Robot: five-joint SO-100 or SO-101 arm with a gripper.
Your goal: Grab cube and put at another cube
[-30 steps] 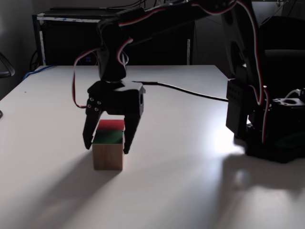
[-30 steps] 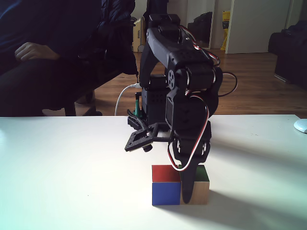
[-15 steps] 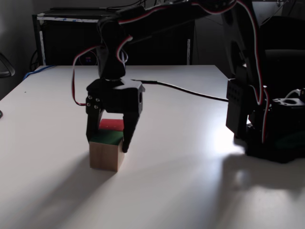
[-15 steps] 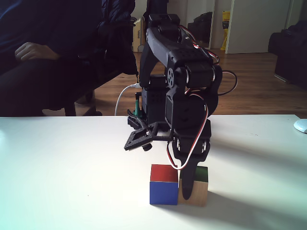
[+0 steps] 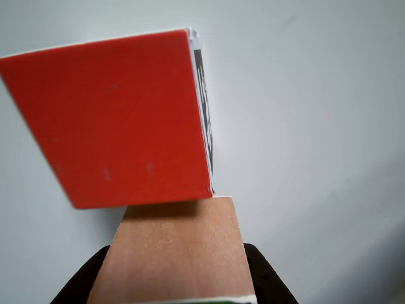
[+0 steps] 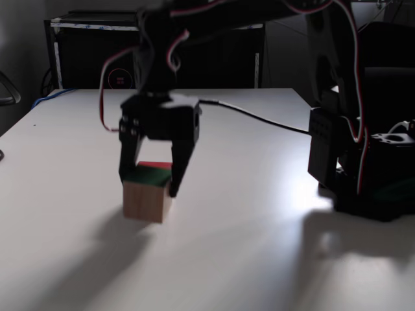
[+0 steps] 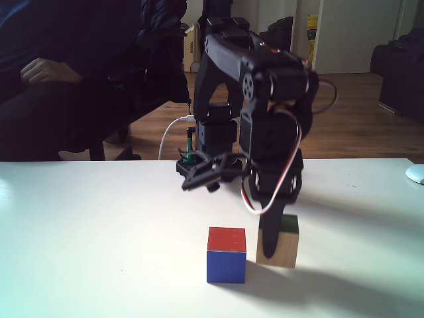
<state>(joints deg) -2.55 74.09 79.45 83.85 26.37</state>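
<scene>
The hand [image 6: 151,184] grips the cube [image 6: 148,192], tilted and lifted just off the tabletop [image 6: 246,253]. The red cube [image 7: 226,255] sits right beside it, mid-tabletop. A cable [image 6: 259,118] crosses behind, and a seated person [image 7: 46,66] is beyond the far edge.

Dim, backlit in a fixed view: arm [image 6: 194,19] a near silhouette, soft with motion blur, white glare on tabletop [image 6: 305,194], long shadows falling toward camera. Brighter, sharper in other views; close-up evenly lit.
</scene>
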